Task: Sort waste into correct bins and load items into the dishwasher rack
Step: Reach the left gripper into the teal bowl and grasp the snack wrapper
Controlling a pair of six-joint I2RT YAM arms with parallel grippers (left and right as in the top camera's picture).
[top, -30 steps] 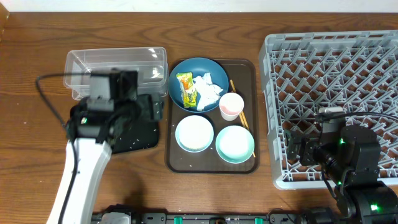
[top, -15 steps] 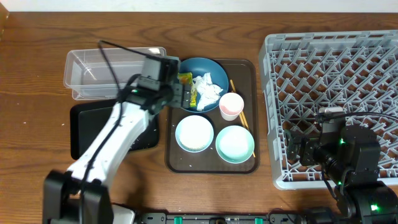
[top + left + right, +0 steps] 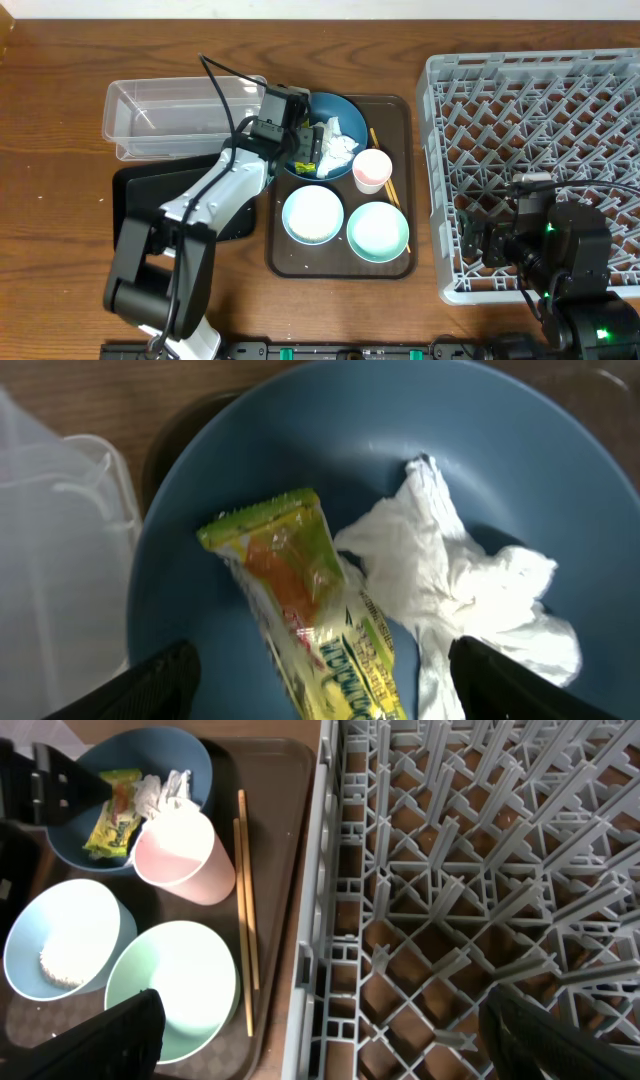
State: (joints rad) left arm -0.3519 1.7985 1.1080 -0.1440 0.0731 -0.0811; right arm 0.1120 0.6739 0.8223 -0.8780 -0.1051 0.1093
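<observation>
My left gripper (image 3: 298,138) is open low over the dark-blue dish (image 3: 340,108), its fingers on either side of the yellow-orange wrapper (image 3: 310,600). The white tissue (image 3: 450,590) lies next to the wrapper in the dish. The pink-white cup (image 3: 372,168), the pale-blue bowl (image 3: 313,214) with rice scraps (image 3: 60,970), the mint-green bowl (image 3: 378,231) and the chopsticks (image 3: 243,900) sit on the brown tray. My right gripper (image 3: 480,240) is open and empty above the front left corner of the grey rack (image 3: 540,110).
The clear tub (image 3: 170,115) stands at the back left, with the black tray (image 3: 145,210) in front of it, partly under my left arm. The brown serving tray (image 3: 400,110) lies between the bins and the rack.
My left arm has swung right from over the black tray and tub to the dark-blue dish, coming down around the wrapper. The right arm has not moved.
</observation>
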